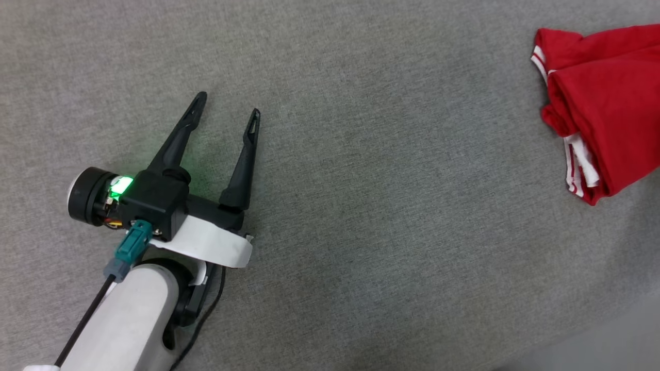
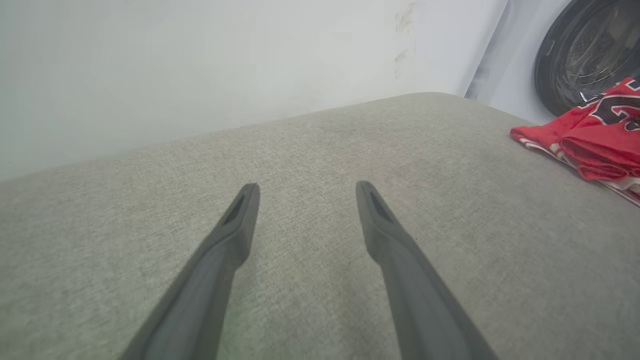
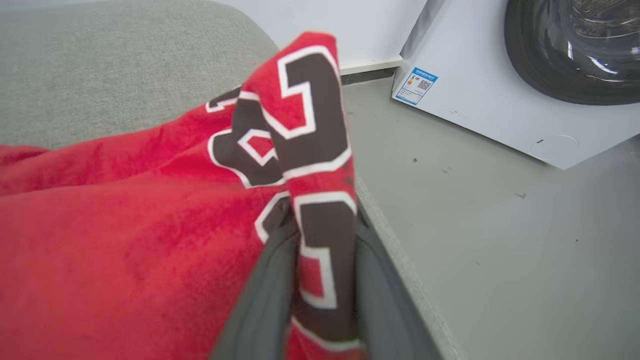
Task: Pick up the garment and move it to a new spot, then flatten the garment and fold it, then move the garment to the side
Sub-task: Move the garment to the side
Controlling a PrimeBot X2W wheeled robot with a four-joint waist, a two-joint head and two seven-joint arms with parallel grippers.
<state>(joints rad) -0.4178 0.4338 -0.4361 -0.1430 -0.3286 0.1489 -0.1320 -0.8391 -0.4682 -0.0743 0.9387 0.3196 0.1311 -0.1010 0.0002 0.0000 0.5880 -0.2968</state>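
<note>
Right gripper, seen along its own fingers: the two dark fingers are flanking a raised fold of the garment. The cloth is touching both fingers, though it cannot be told whether they are pinching it or merely resting against it. The red bundle, folded over with white striped trim showing, is lying at the right-hand edge of the grey bench, beside the floor and a washing machine. This is apparently the side spot the task is asking for, so the placing looks nearly complete. Left gripper is hovering with fingers spread wide and holding nothing, well apart from the garment. It is probably parked clear so that it is not dragging the cloth.
</note>
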